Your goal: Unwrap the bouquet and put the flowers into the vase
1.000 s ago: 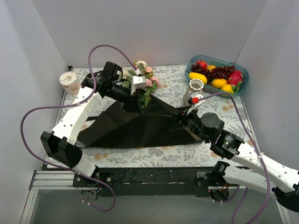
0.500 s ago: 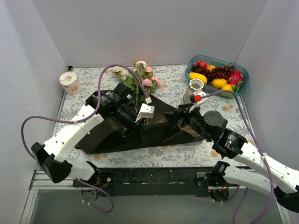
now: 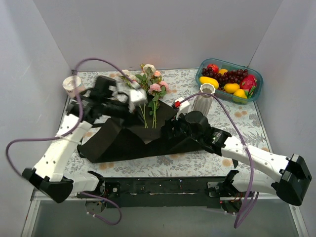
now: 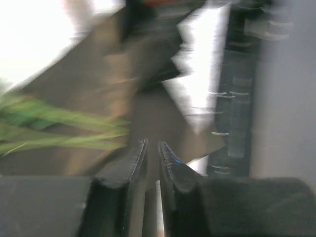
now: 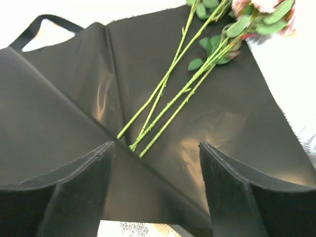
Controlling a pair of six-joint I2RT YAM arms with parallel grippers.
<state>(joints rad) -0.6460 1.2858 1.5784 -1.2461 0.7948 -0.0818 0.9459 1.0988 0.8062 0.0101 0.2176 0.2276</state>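
Floral-print table is boxed in by plain grey walls. Pretty much the whole middle is taken up by the black wrapping paper, opened out and creased. The left arm is bent in over the paper's far-left corner, with the left gripper pressed together and nothing seen between the fingers. The right arm is stretched low across the paper's right side, right gripper spread wide above the stem ends. The flowers are laid loose on the paper, blooms past its far edge. The vase is stood upright just beside the paper's far-right edge.
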